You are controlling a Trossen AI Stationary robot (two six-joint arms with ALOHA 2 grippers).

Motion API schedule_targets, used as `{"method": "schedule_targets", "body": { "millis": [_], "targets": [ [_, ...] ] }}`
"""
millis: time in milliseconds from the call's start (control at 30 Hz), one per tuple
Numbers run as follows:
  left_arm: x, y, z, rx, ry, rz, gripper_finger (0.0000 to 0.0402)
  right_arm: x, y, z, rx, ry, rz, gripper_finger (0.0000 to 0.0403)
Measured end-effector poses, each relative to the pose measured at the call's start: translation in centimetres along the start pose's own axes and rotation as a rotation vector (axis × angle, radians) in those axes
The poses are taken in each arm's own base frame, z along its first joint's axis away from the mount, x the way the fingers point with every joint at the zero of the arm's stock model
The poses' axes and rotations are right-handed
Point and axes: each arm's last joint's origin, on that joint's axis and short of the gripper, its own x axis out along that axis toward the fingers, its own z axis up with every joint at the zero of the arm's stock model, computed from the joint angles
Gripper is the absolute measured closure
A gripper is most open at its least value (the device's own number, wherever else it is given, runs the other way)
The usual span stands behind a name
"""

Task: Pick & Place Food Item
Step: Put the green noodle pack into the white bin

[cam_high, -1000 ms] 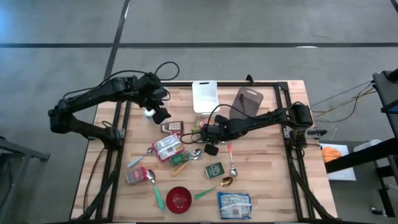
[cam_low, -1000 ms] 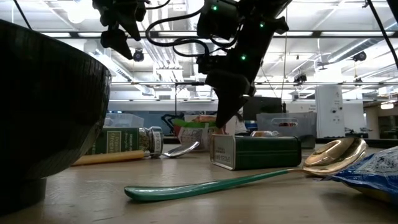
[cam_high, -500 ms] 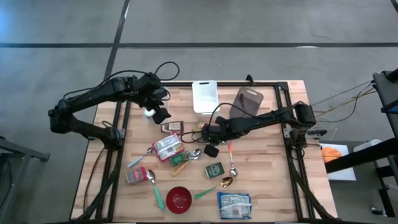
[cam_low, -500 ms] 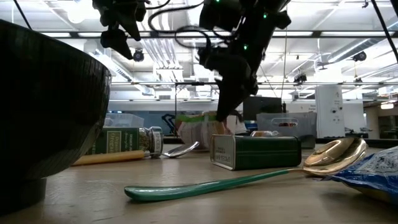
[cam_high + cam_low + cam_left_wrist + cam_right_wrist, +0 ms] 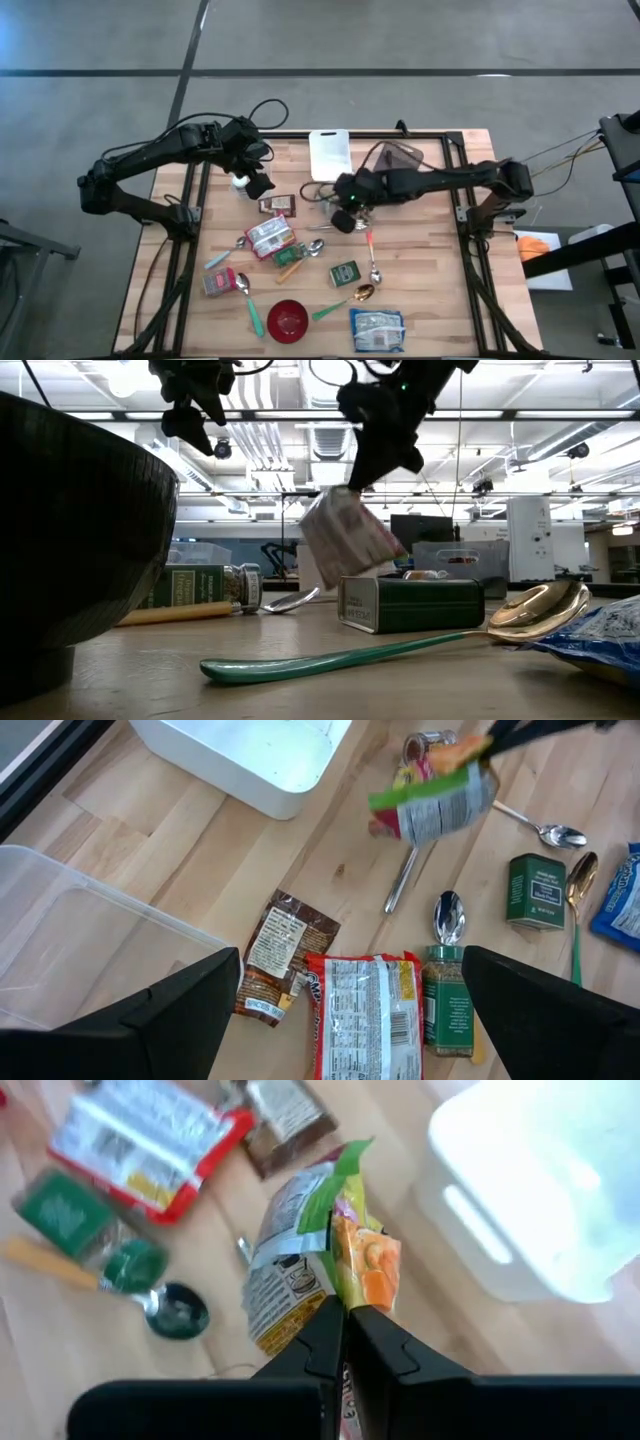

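right fingers [image 5: 345, 1315] pinch a snack packet [image 5: 315, 1250] (print unreadable).

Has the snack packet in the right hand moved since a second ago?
Yes. The snack packet has lifted off the table, now hanging in the air.

A green-topped, orange-and-white printed snack packet [image 5: 325, 1250] is showing grey text on its back. A red-edged white noodle packet [image 5: 365, 1010] is lying beside a green-labelled spice jar.
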Motion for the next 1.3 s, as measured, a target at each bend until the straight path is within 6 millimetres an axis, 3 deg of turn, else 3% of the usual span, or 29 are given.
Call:
{"method": "schedule_targets", "body": {
  "millis": [400,767,1067,1300],
  "targets": [
    [0.0,0.0,0.0,0.000,0.000,0.000,0.0014,-5.2,-4.5,2.7,0.043,-0.172,-0.004,0.0396],
    [0.0,0.0,0.0,0.000,-0.001,0.000,0.0014,-5.2,-9.3,4.9,-0.020,-0.239,0.113,0.0396],
    [0.0,0.0,0.0,0.000,-0.001,0.000,0.0014,-5.4,-13.6,5.7,-0.045,-0.251,0.281,0.0396],
    [0.0,0.0,0.0,-0.010,-0.001,0.000,0.0014,-4.1,-15.2,6.2,-0.060,-0.265,0.397,0.0395]
  ]
}}
